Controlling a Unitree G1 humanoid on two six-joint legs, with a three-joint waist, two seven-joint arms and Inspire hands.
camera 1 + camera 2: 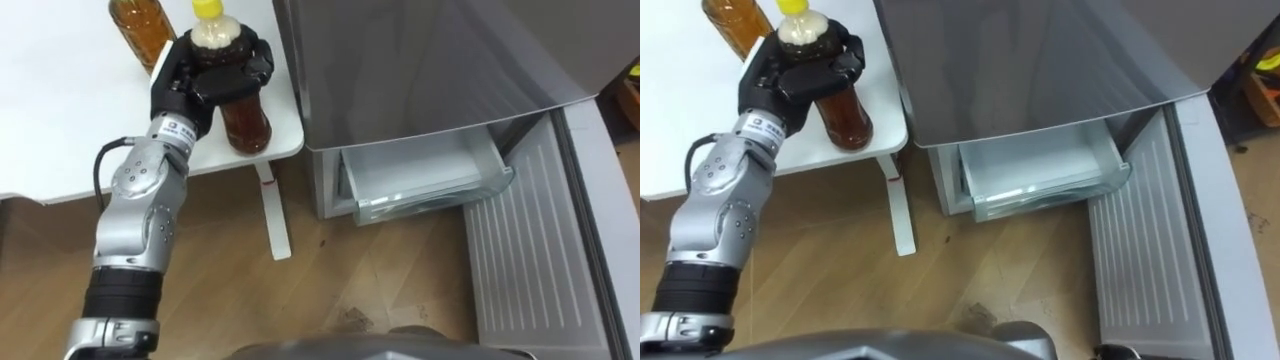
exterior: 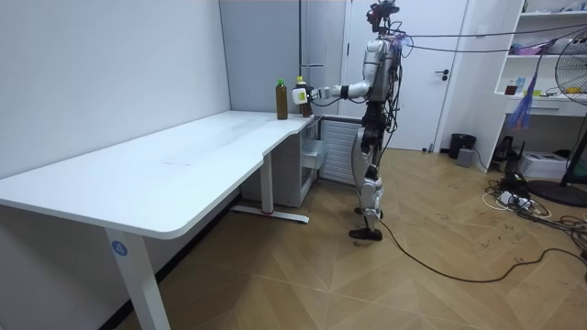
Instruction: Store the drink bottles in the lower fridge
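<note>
In the left eye view the left hand (image 1: 215, 75) is curled round the shoulder of a yellow-capped tea bottle (image 1: 245, 122) over the near right corner of the white table (image 1: 60, 110); a second tea bottle (image 1: 140, 25) stands farther left. To the right, the grey fridge (image 1: 420, 70) has its clear lower drawer (image 1: 430, 180) pulled out and its door (image 1: 540, 250) swung open. The right eye view repeats this. The room view adds the robot standing between table end and fridge, left arm stretched out, and a pale patch at the hand that holds the bottle.
</note>
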